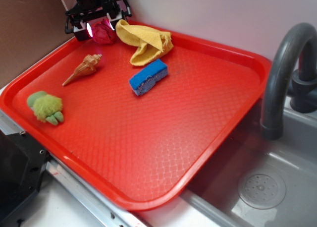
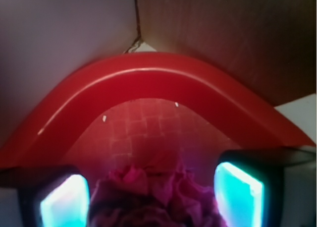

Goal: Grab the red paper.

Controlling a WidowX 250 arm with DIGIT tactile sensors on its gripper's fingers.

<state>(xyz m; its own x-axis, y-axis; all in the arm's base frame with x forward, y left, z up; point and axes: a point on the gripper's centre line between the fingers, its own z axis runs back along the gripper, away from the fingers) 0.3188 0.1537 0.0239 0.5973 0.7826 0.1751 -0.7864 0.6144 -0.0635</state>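
The red paper (image 1: 103, 34) is a small crumpled crimson ball in the far left corner of the red tray (image 1: 198, 138). My gripper (image 1: 100, 28) is lowered over it, one lit finger on each side. In the wrist view the paper (image 2: 158, 199) fills the space between the two glowing pads (image 2: 64, 204), with only thin gaps to either pad, and the tray's curved corner rim (image 2: 163, 73) lies just beyond. The jaws stand wide and open around the ball.
A yellow cloth (image 1: 146, 42) lies right of the paper, a blue sponge (image 1: 148, 77) in front of it. A seashell (image 1: 84, 68) and a green plush toy (image 1: 46, 106) sit on the left. Walls close behind the corner. A sink (image 1: 267, 187) and faucet (image 1: 282, 73) are right.
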